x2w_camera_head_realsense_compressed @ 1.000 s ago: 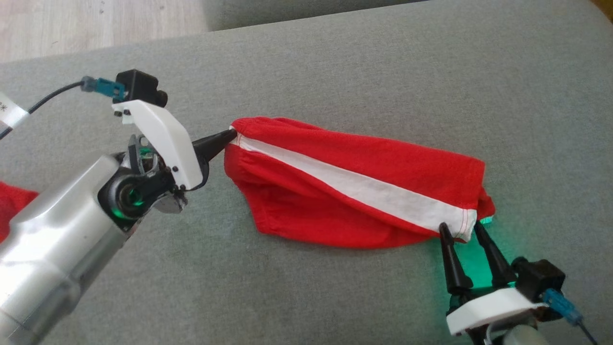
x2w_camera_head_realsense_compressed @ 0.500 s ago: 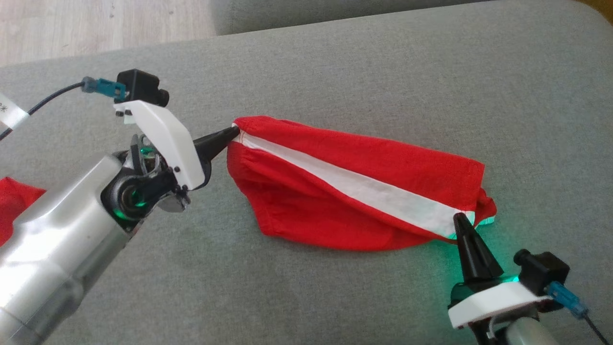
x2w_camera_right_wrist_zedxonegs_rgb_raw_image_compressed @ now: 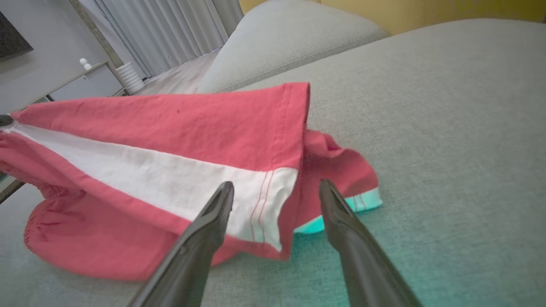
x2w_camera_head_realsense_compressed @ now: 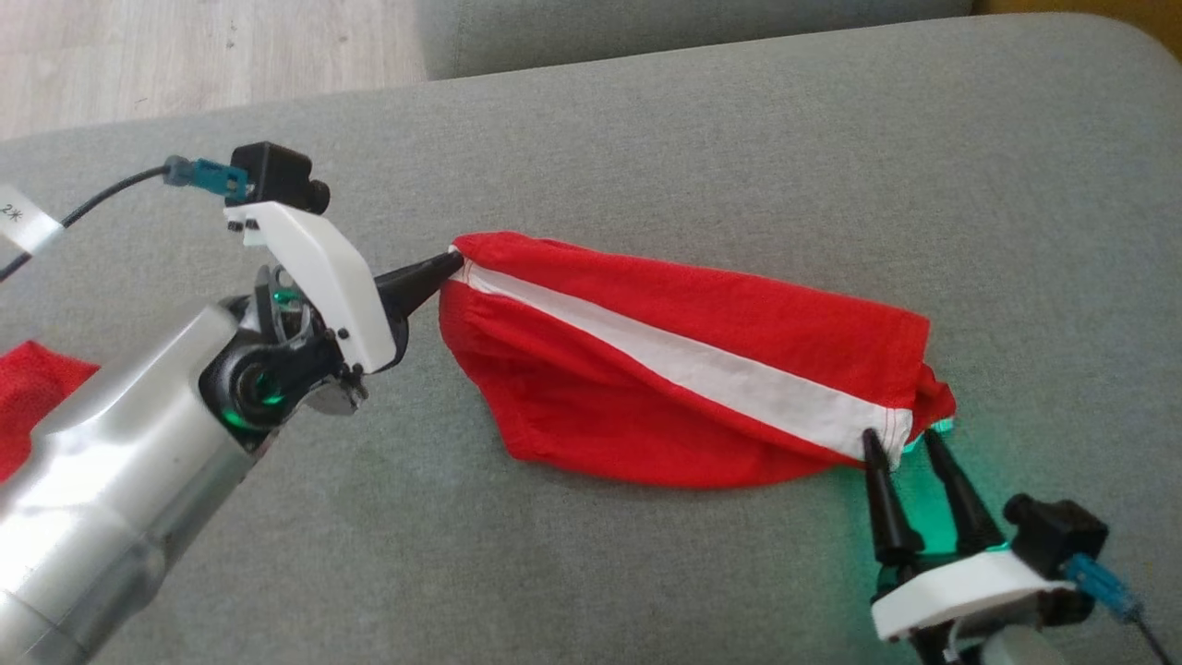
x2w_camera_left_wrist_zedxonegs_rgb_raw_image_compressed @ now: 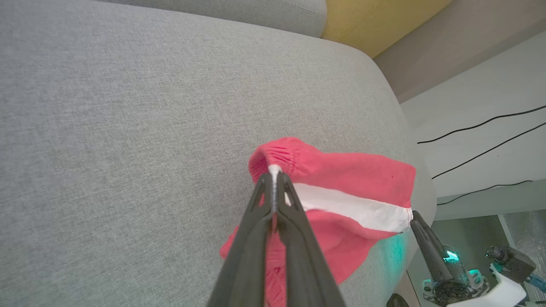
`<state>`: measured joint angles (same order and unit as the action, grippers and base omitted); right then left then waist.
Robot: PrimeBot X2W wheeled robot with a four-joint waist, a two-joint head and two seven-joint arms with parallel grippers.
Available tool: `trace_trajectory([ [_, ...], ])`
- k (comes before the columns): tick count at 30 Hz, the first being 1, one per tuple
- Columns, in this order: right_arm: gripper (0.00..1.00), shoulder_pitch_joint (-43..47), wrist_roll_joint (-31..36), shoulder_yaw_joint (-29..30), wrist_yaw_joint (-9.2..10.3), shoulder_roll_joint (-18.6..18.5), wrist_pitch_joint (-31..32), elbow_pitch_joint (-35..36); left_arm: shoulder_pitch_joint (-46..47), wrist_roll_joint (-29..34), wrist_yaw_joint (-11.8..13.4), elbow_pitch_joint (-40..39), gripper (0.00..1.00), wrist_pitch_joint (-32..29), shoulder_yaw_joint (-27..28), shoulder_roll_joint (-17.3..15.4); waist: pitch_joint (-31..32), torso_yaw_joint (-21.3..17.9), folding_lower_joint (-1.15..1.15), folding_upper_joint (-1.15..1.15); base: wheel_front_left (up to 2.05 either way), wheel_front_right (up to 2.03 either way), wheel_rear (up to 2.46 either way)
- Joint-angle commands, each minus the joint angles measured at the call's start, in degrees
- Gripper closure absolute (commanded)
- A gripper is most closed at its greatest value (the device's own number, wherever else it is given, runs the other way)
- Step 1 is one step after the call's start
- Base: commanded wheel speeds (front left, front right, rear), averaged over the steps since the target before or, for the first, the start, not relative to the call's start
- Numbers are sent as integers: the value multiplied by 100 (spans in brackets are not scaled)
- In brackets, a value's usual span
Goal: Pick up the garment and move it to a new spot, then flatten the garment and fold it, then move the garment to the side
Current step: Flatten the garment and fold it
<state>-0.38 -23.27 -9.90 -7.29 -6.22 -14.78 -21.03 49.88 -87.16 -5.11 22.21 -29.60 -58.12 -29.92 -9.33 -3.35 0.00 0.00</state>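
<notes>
- At the near right of the head view, we see the right end effector (x2w_camera_head_realsense_compressed: 899, 436) with its two dark fingers spread wide. The hem corner of the garment (x2w_camera_head_realsense_compressed: 702, 314) lies between the tips, and they do not clamp it.
- At the near left, the pale forearm (x2w_camera_head_realsense_compressed: 102, 480) of the left arm comes in. Beside it, at the edge of the picture, lies another red cloth (x2w_camera_head_realsense_compressed: 32, 388).
- A little farther, the left end effector (x2w_camera_head_realsense_compressed: 452, 262) is closed narrow on the elastic waistband end of the garment, just where the white stripe (x2w_camera_head_realsense_compressed: 711, 367) begins.
- The red garment is drawn out between the two end effectors, across the middle of the grey sofa cushion (x2w_camera_head_realsense_compressed: 702, 139). Its lower part sags onto the cushion.
- From the right wrist view, we see a second layer of red cloth with a pale hem sticking out behind the hem corner, flat on the cushion.
- Farthest away are a second grey cushion (x2w_camera_head_realsense_compressed: 646, 28) and the wooden floor (x2w_camera_head_realsense_compressed: 185, 46).
</notes>
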Motion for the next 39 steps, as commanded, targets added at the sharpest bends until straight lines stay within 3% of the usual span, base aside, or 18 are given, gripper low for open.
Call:
trace_trajectory([
  [1, 0, -22, -44, -175, -20, -30, -22, 103, 198, 33, -24, -72, 100, 45, 252, -168, 3, 8, 0, 0, 0, 0, 0],
  [5, 0, -100, -169, -321, -20, -56, -22, -11, 207, 28, -35, -67, 100, 22, 248, -152, 8, 38, 0, 0, 0, 0, 0],
  [6, 20, -122, -177, -346, -20, -66, -22, -10, 210, 30, -36, -69, 100, 18, 247, -150, 6, 45, 0, 0, 0, 0, 0],
  [8, 89, -169, -140, -374, -20, -94, -22, 64, 214, 40, -36, -71, 100, 19, 246, -153, -2, 57, 0, 0, 0, 0, 0],
  [9, 100, -188, -92, -338, -20, -103, -22, 133, 215, 49, -34, -72, 100, 28, 248, -156, -5, 63, 0, 0, 0, 0, 0],
  [14, 100, -299, 191, -143, -20, -144, -22, 631, 267, 266, -90, -136, 100, 351, 305, -184, -22, 70, 0, 0, 0, 0, 0],
  [19, 100, -1010, 314, 185, -20, -267, -22, 1250, 618, 850, -167, -170, 100, 1183, 484, -164, -225, 51, 0, 0, 0, 0, 0],
  [23, 100, -2285, 308, 266, -20, -738, -22, 1319, 1325, 1614, -193, 34, 100, 1981, 602, 16, -587, 134, 0, 0, 0, 0, 0],
  [27, 100, -4173, 228, 346, -20, -1531, -22, 1013, 2454, 2327, -211, 600, 100, 2639, 648, 532, -1038, 325, 0, 0, 0, 0, 0],
  [31, 100, -5276, 208, 358, -20, -1920, -22, 873, 3174, 2534, -222, 1061, 100, 3186, 811, 928, -1261, 424, 0, 0, 0, 0, 0],
  [35, 100, -5564, 215, 277, -20, -2113, -22, 883, 3365, 2532, -231, 1222, 100, 3501, 851, 1116, -1358, 478, 0, 0, 0, 0, 0],
  [39, 100, -5243, 138, 459, -20, -2148, -22, 1027, 3062, 2507, -235, 1113, 100, 3926, 668, 1106, -1432, 536, 0, 0, 0, 0, 0],
])
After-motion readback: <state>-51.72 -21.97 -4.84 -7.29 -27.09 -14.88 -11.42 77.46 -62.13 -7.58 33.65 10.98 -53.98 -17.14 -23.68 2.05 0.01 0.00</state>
